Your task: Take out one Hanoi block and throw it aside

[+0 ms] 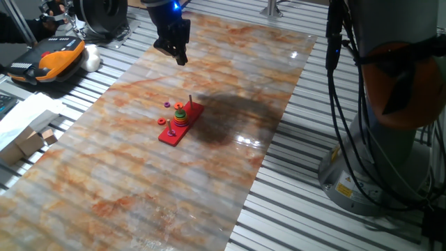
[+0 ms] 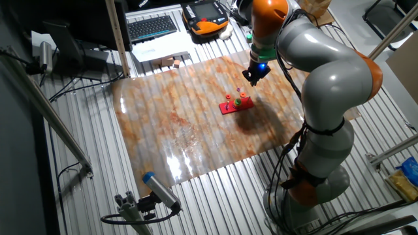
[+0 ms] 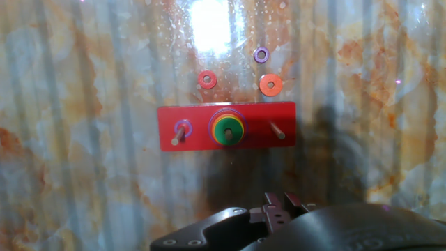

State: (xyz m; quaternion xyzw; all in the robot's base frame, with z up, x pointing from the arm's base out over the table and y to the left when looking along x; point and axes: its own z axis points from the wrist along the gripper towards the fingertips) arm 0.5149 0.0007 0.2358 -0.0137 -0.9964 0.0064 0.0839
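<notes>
Hand view shows the green Hanoi block (image 3: 228, 130) at frame centre, topmost on the red peg board's (image 3: 202, 136) middle peg. It looks light, stiff and thin; grip its outer rim. The claw (image 3: 279, 208) appears closed and empty.

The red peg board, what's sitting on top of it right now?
On the red peg board, a stack topped by the green ring fills the middle peg; a small ring sits on one end peg. Lower rings are mostly hidden.
</notes>
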